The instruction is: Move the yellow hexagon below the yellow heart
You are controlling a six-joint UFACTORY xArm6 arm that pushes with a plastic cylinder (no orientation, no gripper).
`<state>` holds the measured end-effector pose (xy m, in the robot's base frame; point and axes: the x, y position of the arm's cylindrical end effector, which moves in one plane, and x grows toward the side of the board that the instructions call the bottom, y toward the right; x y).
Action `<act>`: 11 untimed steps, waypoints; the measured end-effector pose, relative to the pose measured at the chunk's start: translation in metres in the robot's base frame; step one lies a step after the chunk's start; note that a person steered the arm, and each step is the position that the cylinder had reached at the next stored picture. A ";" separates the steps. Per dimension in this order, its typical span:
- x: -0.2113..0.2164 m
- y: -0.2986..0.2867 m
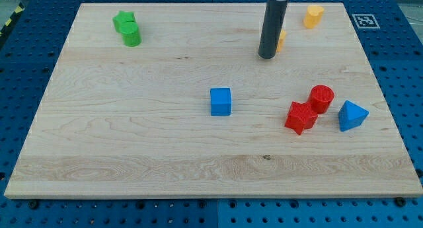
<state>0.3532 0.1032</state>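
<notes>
Hiding yellow hexagon [282,39] — probably — my tip [267,56]

My body shows here only as a straight dark grey cylindrical rod [271,28], seen near the top edge of the pale wooden surface [165,155], right of the middle. The rod is smooth and round, matte charcoal in colour, with a soft lighter sheen running down its left side (a plain reflection, nothing printed). Its width looks even from top to bottom. At the view's top it joins a slightly wider collar of a light silver-grey, cut off by the frame. My tip [267,57] ends in a blunt, flat round face, darker than the shaft. No cables, screws or markings can be made out.
</notes>
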 end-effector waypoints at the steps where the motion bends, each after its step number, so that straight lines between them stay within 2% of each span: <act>1: 0.000 -0.013; 2: -0.010 -0.059; 3: -0.044 -0.080; 4: -0.051 -0.045; 5: -0.035 -0.009; 6: -0.013 -0.017; 7: -0.006 0.011; 8: -0.021 0.059; 9: -0.020 0.056; 10: -0.023 0.019; 11: -0.047 0.003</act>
